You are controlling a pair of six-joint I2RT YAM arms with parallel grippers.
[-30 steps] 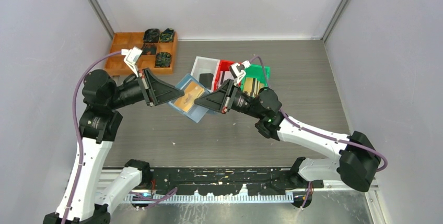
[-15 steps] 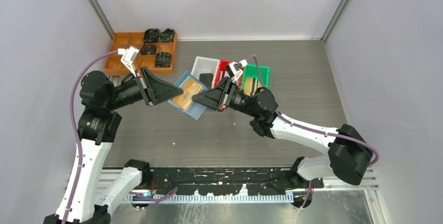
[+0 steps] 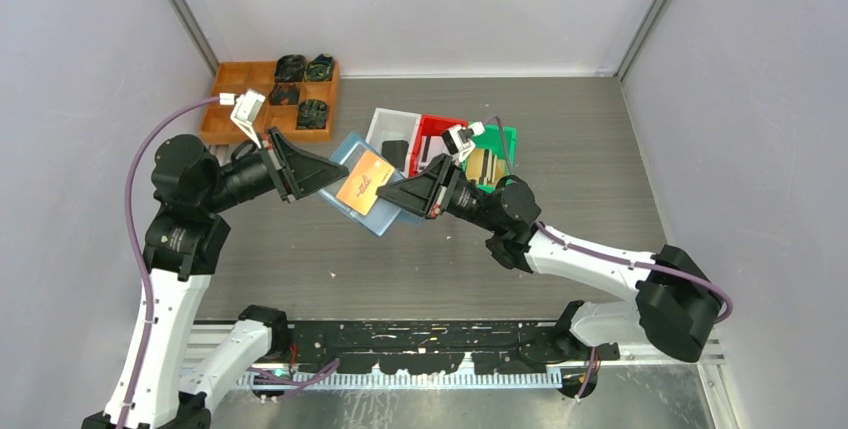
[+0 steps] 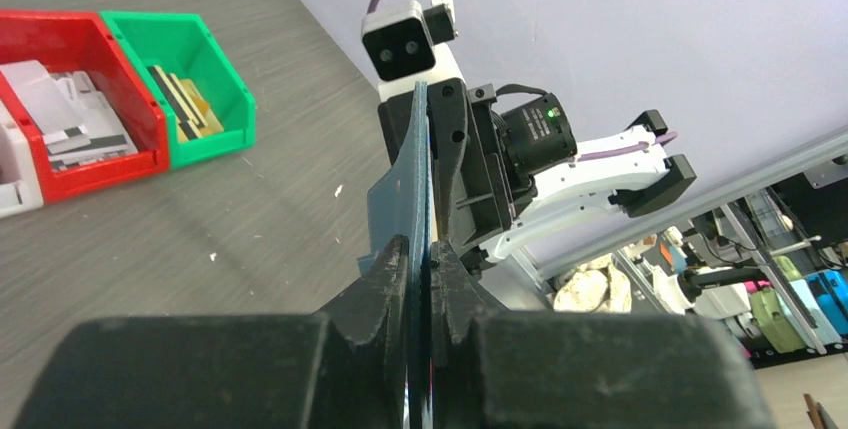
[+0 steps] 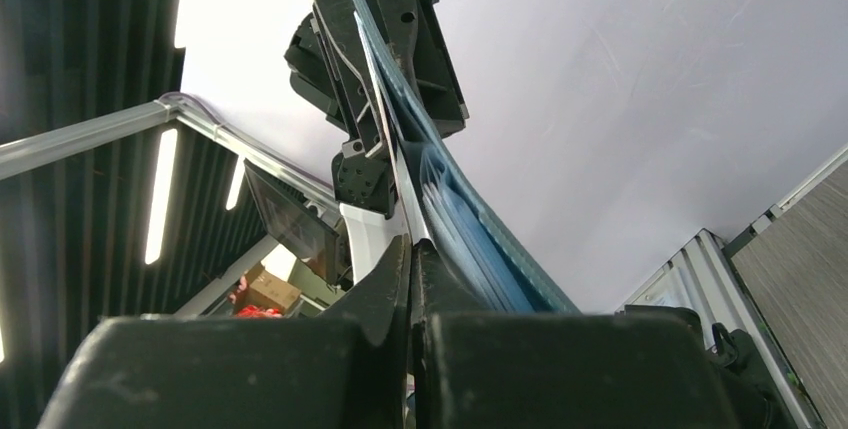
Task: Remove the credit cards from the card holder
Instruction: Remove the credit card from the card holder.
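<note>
The slate-blue card holder [image 3: 349, 152] hangs in the air just in front of the white bin [image 3: 381, 119], on its left side. An orange credit card [image 3: 365, 182] lies across its face. The left gripper [image 3: 337, 171] is clamped narrow on the holder's far-from-bin edge, and the right gripper [image 3: 386, 193] is pinched tight at the middle of the card's right long edge, though which layer it grips cannot be told.
</note>
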